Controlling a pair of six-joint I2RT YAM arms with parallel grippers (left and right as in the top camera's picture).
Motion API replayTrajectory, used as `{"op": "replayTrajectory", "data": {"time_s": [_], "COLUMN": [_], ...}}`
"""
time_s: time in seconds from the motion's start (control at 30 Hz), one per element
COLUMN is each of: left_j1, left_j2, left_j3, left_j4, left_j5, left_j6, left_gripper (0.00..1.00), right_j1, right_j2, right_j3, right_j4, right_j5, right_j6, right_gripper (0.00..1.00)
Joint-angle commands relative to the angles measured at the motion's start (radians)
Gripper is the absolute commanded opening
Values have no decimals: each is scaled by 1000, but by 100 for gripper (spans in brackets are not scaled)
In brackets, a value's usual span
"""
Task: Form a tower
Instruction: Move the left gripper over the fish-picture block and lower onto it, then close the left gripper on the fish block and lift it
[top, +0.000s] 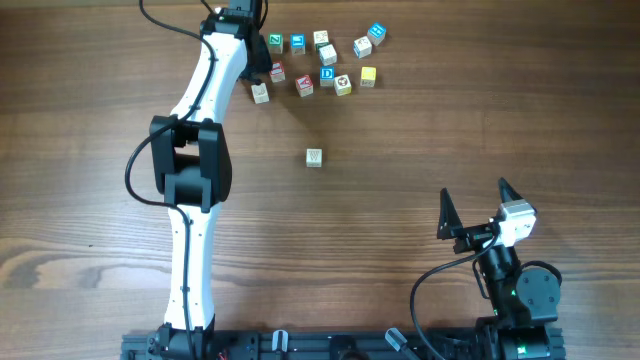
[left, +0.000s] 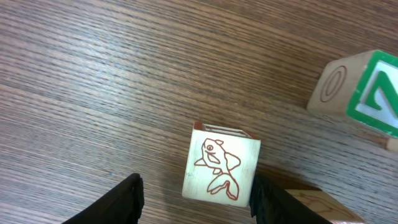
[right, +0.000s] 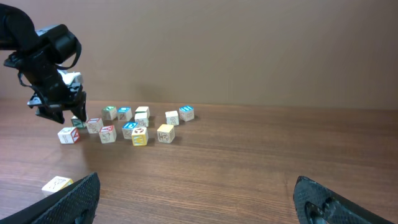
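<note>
No tower stands yet. Loose cubes (top: 327, 55) lie along the far edge of the surface (top: 420, 130), and one lone cube (top: 314, 157) near its middle is probably the base. The left tool (left: 197, 190) straddles the fish cube (left: 221, 165), spread with a gap at one finger, likely for a pick. That cube lies flat, fish face up, with no long axis. The right tool (top: 475, 192) waits spread wide near the near edge.

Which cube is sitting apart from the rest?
The pale cube, alone at mid-table; every other cube is bunched in the far cluster.
</note>
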Motion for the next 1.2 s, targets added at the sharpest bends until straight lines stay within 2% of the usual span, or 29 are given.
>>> {"op": "replayTrajectory", "data": {"time_s": [0.0, 0.07, 0.23, 0.4, 0.5, 0.57, 0.73, 0.9, 1.17], "left_j1": [6, 5, 8, 8, 8, 9, 20, 39, 39], "left_j2": [10, 10, 10, 11, 11, 11, 12, 13, 13], "left_j3": [-10, -10, -10, -9, -10, -10, -10, -10, -10], "left_j4": [9, 25, 38, 38, 34, 30, 31, 26, 46], "left_j5": [-40, -40, -30, 10, 40, 38, 39, 45, 55], "left_j6": [30, 31, 53, 58, 135, 158, 158, 153, 153], "left_gripper": [56, 55, 38, 38, 44, 45, 47, 43, 42], "right_j1": [-6, -6, -6, -6, -6, -6, -6, -6, -6], "right_j2": [-5, -5, -5, -5, -5, -5, -5, -5, -5], "right_j3": [-1, -1, -1, -1, -1, -1, -1, -1, -1], "right_j4": [5, 5, 5, 5, 5, 5, 5, 5, 5], "right_j5": [18, 18, 18, 18, 18, 18, 18, 18, 18], "right_j6": [13, 13, 13, 13, 13, 14, 13, 13, 13], "right_gripper": [100, 100, 100, 100, 100, 100, 100, 100, 100]}}
